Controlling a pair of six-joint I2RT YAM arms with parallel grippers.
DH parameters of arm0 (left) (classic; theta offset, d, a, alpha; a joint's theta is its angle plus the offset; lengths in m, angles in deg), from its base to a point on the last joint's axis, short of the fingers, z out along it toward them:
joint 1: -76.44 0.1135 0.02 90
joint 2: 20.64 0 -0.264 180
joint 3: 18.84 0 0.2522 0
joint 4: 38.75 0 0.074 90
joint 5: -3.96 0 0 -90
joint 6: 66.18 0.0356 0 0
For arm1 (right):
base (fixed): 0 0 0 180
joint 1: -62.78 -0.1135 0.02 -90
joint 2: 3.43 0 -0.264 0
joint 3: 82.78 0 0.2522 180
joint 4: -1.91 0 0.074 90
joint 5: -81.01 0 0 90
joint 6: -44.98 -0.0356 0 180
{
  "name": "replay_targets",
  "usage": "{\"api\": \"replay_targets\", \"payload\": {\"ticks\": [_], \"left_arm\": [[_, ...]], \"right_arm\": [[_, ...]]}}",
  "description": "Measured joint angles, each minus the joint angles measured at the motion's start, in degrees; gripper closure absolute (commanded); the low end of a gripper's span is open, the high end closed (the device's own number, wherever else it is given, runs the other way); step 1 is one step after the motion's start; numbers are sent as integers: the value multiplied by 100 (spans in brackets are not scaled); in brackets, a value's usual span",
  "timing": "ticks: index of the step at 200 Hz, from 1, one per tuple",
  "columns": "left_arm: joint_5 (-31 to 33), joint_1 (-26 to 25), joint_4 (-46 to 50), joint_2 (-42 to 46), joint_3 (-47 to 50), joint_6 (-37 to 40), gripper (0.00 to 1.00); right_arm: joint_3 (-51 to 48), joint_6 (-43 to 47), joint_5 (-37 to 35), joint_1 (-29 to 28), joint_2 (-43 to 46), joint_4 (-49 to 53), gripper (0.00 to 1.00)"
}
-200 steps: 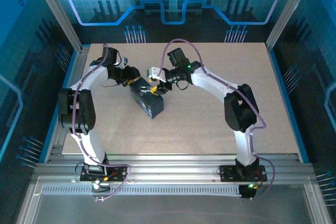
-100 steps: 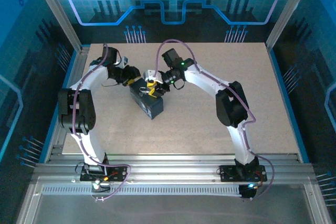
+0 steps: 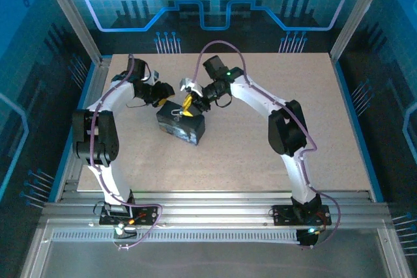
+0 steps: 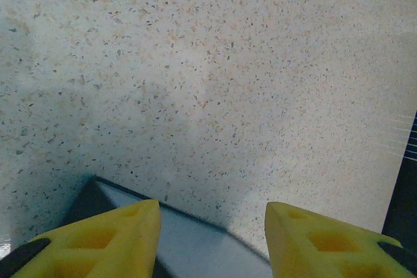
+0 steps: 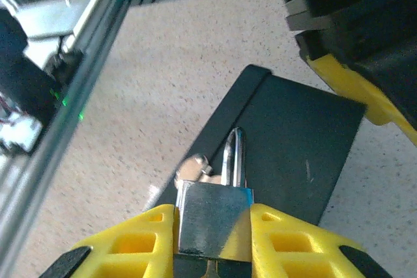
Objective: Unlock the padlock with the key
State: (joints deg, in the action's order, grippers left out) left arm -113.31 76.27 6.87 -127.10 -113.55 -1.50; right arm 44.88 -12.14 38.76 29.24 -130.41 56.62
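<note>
The silvery padlock [image 5: 212,222] hangs by its shackle [image 5: 233,154] from a small metal hasp [image 5: 194,167] on the dark box [image 5: 293,135]. My right gripper [image 5: 212,209] is shut on the padlock body, one yellow finger against each side. A thin metal sliver [image 5: 210,273] shows under the body; I cannot tell whether it is the key. In the top view the right gripper [image 3: 189,103] sits over the box [image 3: 186,128]. My left gripper [image 3: 163,96] is at the box's far-left corner. Its fingers [image 4: 111,239] stand apart over the box's edge [image 4: 195,245], clamping nothing I can see.
The box lies slanted on the speckled table [image 3: 273,128], left of centre. An aluminium frame rail [image 5: 71,89] and a blue strip border the table's left side. The left gripper's black body and yellow finger [image 5: 352,86] hang close by the box's far corner.
My right gripper has turned and closed on the padlock. The box has turned, lying flatter across the table. The left arm has stayed put.
</note>
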Motion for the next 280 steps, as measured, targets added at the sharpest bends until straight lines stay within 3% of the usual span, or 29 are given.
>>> {"api": "replay_targets", "payload": {"ticks": [36, 83, 123, 218, 244, 280], "left_arm": [[-13, 4, -2, -4, 0, -2, 53], [-70, -7, -17, -4, 0, -2, 53], [-70, -11, -17, -4, 2, -4, 53], [-111, 2, 4, 0, -76, -22, 52], [-133, 46, 7, 24, -109, -22, 52], [-160, 184, 9, 94, -109, -24, 51]], "right_arm": [[-114, -1290, 310, 94, 0, -446, 86], [-382, -1991, 363, -107, 4, -925, 87], [-590, -2345, 184, -175, 7, -1279, 76], [-776, -2293, -284, -90, 549, -1897, 56], [-675, -1928, -389, -92, 463, -1869, 49], [-308, -1187, -317, -90, 55, -1853, 46]]}}
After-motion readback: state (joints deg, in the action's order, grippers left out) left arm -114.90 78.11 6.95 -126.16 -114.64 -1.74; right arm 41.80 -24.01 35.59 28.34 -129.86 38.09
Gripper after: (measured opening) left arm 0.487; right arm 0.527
